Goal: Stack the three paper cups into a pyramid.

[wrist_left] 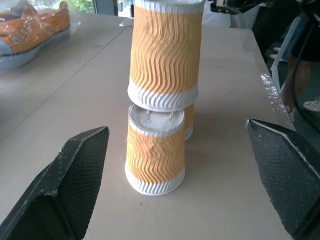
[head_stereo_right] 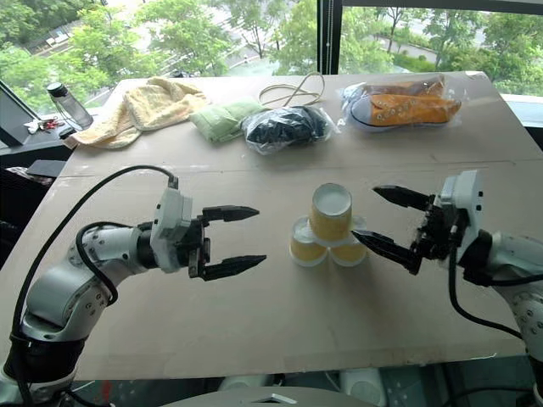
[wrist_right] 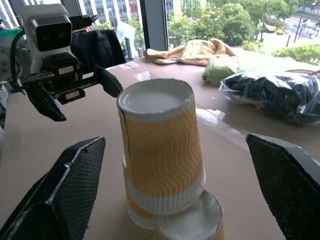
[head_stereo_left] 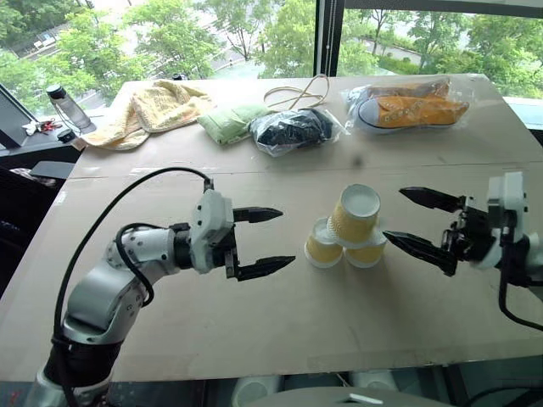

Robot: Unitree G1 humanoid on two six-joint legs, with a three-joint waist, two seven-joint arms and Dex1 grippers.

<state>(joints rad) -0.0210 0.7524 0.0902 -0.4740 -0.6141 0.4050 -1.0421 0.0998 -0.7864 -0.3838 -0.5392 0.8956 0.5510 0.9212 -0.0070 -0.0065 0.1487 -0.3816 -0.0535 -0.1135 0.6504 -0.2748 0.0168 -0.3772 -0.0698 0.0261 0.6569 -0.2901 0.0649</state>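
Between the two hands, on the brown surface [head_stereo_left: 254, 339], stands the pyramid [head_stereo_left: 348, 227] of three paper cups, all upside down with their white bases up. The two lower cups sit side by side and touching: the left bottom cup [head_stereo_left: 322, 245] lies nearer the left hand [head_stereo_left: 265, 241], the right bottom cup [head_stereo_left: 366, 253] nearer the right hand [head_stereo_left: 416, 222]. The top cup [head_stereo_left: 354, 214] rests on both of them, bridging the pair and leaning a little.

Both hands are released, fingers spread wide and gripping nothing. The left hand hovers just beside the stack, its black fingers pointing toward the cups with a clear gap before the left bottom cup. The right hand hovers on the opposite side, its fingers pointing back at the stack; its lower finger tip [head_stereo_left: 392, 237] comes very near the right bottom cup, though contact cannot be told. From the right wrist view the top cup [wrist_right: 160, 145] stands between that hand's own fingers, apart from both.

Beyond the hands, well apart from the cups, lie a yellow towel [head_stereo_left: 148, 110], a green cloth [head_stereo_left: 227, 120], a bagged dark item [head_stereo_left: 293, 129], a looped cord [head_stereo_left: 299, 91] and bagged orange shoes [head_stereo_left: 407, 106]. A bottle [head_stereo_left: 66, 105] stands past the surface's far left corner.
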